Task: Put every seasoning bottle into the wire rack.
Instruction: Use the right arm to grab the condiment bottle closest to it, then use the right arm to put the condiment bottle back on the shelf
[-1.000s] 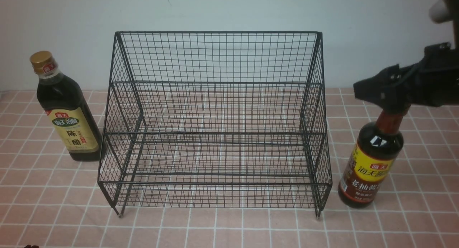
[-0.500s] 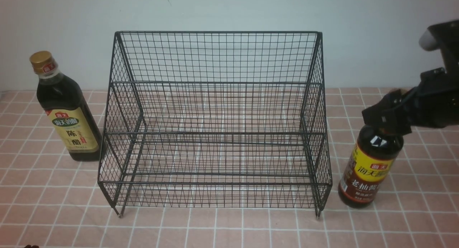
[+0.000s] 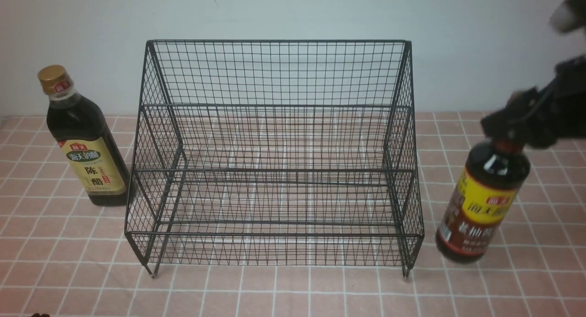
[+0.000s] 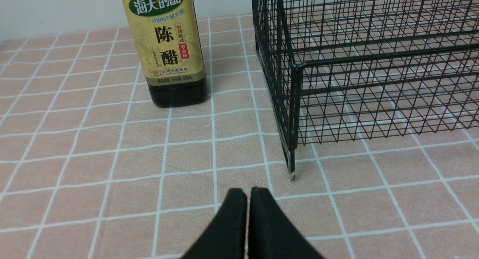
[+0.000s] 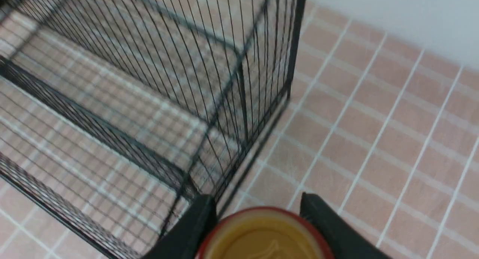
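Note:
The black wire rack (image 3: 274, 170) stands mid-table with nothing in it; it also shows in the left wrist view (image 4: 374, 64) and the right wrist view (image 5: 149, 101). The gold-capped bottle with the beige label (image 3: 87, 143) stands upright just left of the rack, ahead of my left gripper (image 4: 247, 192), which is shut and empty low over the tiles. My right gripper (image 3: 508, 124) is shut on the neck of the yellow-and-brown-label bottle (image 3: 485, 202), which hangs tilted right of the rack. Its cap (image 5: 262, 236) sits between the fingers.
The table is covered with pink tiles (image 3: 293, 289) and ends at a pale wall (image 3: 274, 14) close behind the rack. The rack's front left leg (image 4: 293, 173) stands near my left gripper.
My right gripper dropped onto the bottle's neck and closed on it. The bottle has tilted, its top shifted right and its base off its earlier spot. The left side is unchanged.

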Available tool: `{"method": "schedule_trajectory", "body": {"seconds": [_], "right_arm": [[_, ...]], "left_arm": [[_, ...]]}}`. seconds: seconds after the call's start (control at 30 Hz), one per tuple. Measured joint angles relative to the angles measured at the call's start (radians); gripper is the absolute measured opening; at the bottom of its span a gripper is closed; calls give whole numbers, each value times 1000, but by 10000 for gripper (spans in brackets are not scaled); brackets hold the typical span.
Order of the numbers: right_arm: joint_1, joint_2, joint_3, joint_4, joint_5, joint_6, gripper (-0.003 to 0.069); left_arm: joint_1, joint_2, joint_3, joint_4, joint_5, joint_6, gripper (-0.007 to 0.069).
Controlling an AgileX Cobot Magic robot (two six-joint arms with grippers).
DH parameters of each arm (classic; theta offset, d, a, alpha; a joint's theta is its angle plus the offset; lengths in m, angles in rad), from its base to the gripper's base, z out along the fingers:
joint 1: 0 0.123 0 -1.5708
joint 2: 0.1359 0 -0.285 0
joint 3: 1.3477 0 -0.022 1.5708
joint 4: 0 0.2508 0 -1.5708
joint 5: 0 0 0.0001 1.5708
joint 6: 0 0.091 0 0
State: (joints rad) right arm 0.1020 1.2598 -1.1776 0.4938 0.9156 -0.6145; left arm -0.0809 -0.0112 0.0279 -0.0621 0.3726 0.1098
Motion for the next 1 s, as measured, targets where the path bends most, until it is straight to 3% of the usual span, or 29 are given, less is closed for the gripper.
{"method": "schedule_trajectory", "body": {"seconds": [0.33, 0.73, 1.0], "right_arm": [[0, -43, -310, 17, 89, 27, 271], [0, 23, -393, 334, 52, -72, 269], [0, 133, -393, 409, 4, -139, 269]], "left_arm": [[0, 0, 0, 0, 0, 0, -7], [0, 0, 0, 0, 0, 0, -7], [0, 0, 0, 0, 0, 0, -7]]}}
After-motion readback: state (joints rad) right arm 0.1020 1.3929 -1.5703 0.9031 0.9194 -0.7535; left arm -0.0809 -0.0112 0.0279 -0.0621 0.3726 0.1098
